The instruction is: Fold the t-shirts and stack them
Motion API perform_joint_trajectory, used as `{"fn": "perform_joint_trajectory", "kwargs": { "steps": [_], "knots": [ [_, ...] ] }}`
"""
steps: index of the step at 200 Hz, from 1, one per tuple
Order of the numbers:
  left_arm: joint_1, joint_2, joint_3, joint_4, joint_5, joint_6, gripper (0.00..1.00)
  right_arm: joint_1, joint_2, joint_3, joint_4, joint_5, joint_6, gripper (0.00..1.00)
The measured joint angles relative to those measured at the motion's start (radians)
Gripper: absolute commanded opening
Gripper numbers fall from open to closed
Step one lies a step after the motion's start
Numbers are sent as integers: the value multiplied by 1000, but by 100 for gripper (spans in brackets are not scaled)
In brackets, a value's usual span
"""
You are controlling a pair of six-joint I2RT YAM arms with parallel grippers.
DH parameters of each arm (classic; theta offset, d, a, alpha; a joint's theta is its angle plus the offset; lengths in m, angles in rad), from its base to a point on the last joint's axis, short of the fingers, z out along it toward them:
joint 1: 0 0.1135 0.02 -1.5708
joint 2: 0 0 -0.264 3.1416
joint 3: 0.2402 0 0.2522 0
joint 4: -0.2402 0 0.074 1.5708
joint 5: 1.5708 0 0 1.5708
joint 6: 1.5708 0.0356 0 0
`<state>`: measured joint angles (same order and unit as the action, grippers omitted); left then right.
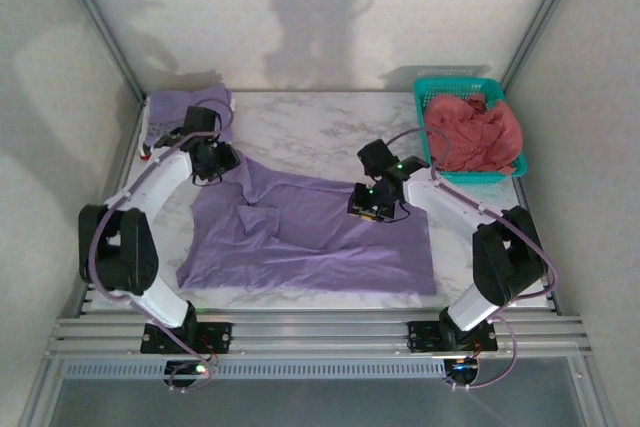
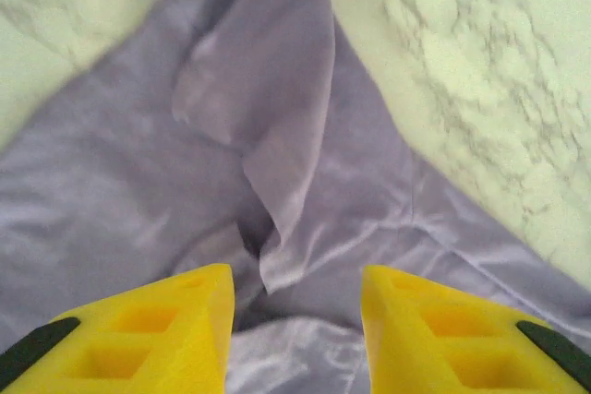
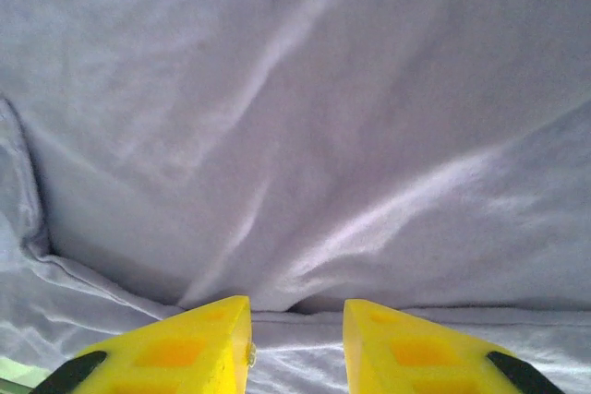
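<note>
overhead, lavender t-shirt (image 1: 310, 237) spread flat, left tool (image 2: 295, 320) parted above it, right tool (image 3: 295, 334) narrowly parted over fabric

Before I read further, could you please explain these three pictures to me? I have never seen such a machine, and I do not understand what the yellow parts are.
These are two robot arms bolted at the near edge of a marble table. The overhead picture comes from a fixed camera above and behind them. The other two come from small cameras on each wrist; the yellow shapes are that arm's own fingers.

A lavender t-shirt lies spread on the table, partly folded. A folded purple shirt sits at the far left corner. A teal basket at the far right holds pink shirts.

The left pincer stands open above a raised fold. The right pincer hangs over the cloth with a gap; I see nothing held.
</note>
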<state>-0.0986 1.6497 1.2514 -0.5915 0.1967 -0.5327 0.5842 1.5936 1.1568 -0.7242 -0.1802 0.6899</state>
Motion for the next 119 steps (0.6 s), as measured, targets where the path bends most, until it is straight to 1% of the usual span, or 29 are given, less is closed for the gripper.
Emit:
{"fn": "perform_joint_trajectory", "kwargs": {
  "steps": [28, 46, 80, 119],
  "knots": [
    [2, 129, -1, 21, 39, 15, 42, -4, 3, 1, -16, 0, -7, 34],
    [2, 174, -1, 27, 42, 22, 42, -4, 3, -5, -19, 0, -6, 34],
    [2, 196, 21, 21, -18, 47, 42, -15, 3, -29, -26, 1, -7, 34],
    [29, 199, 38, 25, -61, 74, 41, -66, -9, -36, -52, 15, -22, 34]
  ]
}}
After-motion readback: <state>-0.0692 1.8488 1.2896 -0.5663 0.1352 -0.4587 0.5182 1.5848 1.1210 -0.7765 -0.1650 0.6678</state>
